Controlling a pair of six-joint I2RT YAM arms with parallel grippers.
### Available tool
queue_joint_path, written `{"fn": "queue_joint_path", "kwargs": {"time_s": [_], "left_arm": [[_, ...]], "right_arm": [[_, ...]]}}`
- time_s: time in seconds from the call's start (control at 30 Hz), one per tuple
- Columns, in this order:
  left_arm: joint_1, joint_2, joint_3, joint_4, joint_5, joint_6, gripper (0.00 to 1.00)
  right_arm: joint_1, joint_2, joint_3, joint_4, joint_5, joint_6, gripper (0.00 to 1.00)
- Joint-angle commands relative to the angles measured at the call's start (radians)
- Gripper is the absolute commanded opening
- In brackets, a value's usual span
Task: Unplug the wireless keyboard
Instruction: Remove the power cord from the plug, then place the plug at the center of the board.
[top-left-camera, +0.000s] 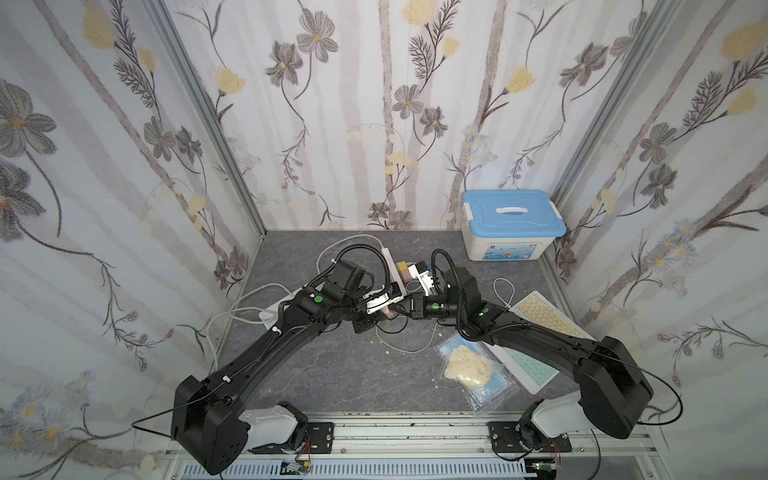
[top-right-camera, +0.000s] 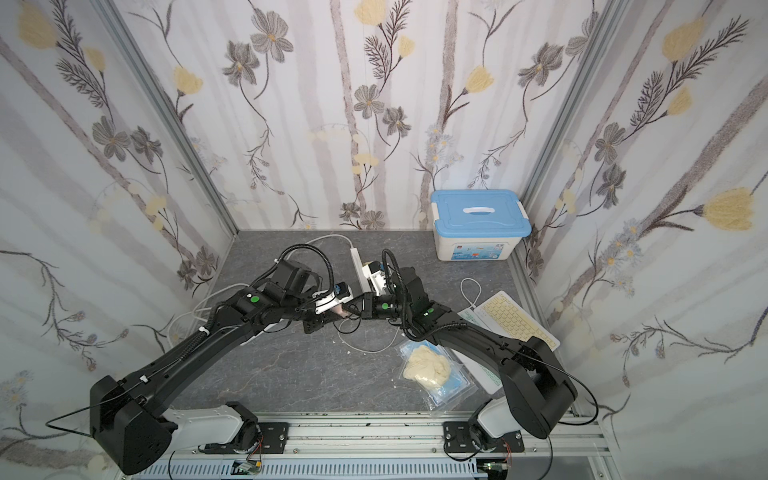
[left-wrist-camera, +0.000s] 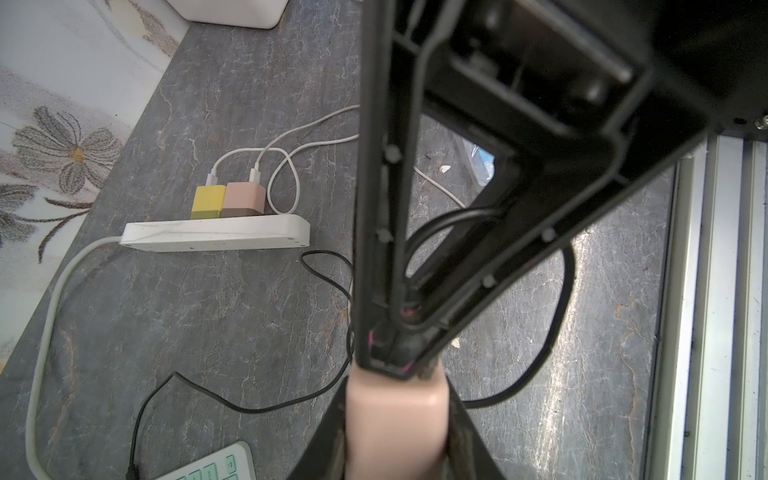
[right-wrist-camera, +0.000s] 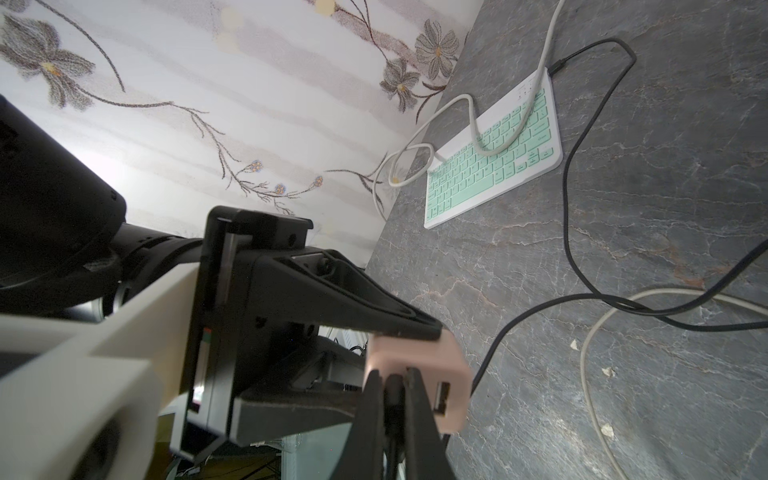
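Mint keyboard (right-wrist-camera: 494, 162) flat at 9 o'clock on table (right-wrist-camera: 648, 232), by wall (right-wrist-camera: 249, 83) (white cable (right-wrist-camera: 469, 120) draped across keys). Black cable (right-wrist-camera: 569, 199) reaches its corner. Centre: left gripper (left-wrist-camera: 395, 399) clamps pink charger (right-wrist-camera: 419, 357); right gripper (right-wrist-camera: 393, 376) pinched tight on plug (right-wrist-camera: 392, 399) at charger.

No word or number can be read with certainty. The box (top-left-camera: 513, 224) at the far right carries a printed strip (top-left-camera: 505, 252) on its front, with a small red mark at the left end, but the letters are too small. The mint keyboard (right-wrist-camera: 494, 153) has signs on its keys, all blurred. It is the same with the yellow keyboard (top-left-camera: 544, 318) at the right. A plain green dot (top-left-camera: 318, 298) sits on the left arm (top-left-camera: 266, 353) and another (top-left-camera: 435, 306) on the right arm (top-left-camera: 540, 332).
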Motion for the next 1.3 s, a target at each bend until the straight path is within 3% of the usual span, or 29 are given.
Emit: {"fn": "queue_joint_path", "kwargs": {"time_s": [0.0, 0.33, 0.6, 0.7, 0.9, 1.27], "left_arm": [[0.001, -0.009, -0.002, 0.048, 0.024, -0.008, 0.0], [0.004, -0.047, -0.01, 0.071, 0.013, -0.024, 0.0], [0.047, -0.061, -0.016, 0.082, -0.02, -0.038, 0.0], [0.079, -0.044, -0.008, 0.11, -0.01, -0.085, 0.0], [0.158, 0.047, 0.018, 0.238, -0.087, -0.303, 0.0], [0.329, 0.43, 0.271, 0.229, -0.066, -0.6, 0.0]], "right_arm": [[-0.005, 0.002, -0.011, 0.034, 0.01, -0.019, 0.0], [-0.097, -0.087, -0.084, 0.079, -0.043, -0.056, 0.0], [-0.309, -0.315, -0.145, -0.069, -0.043, -0.22, 0.0], [-0.311, -0.328, -0.13, -0.097, -0.039, -0.233, 0.0], [-0.303, -0.336, -0.142, -0.035, -0.06, -0.184, 0.0], [-0.134, -0.304, -0.119, 0.012, -0.05, -0.148, 0.0]]}}
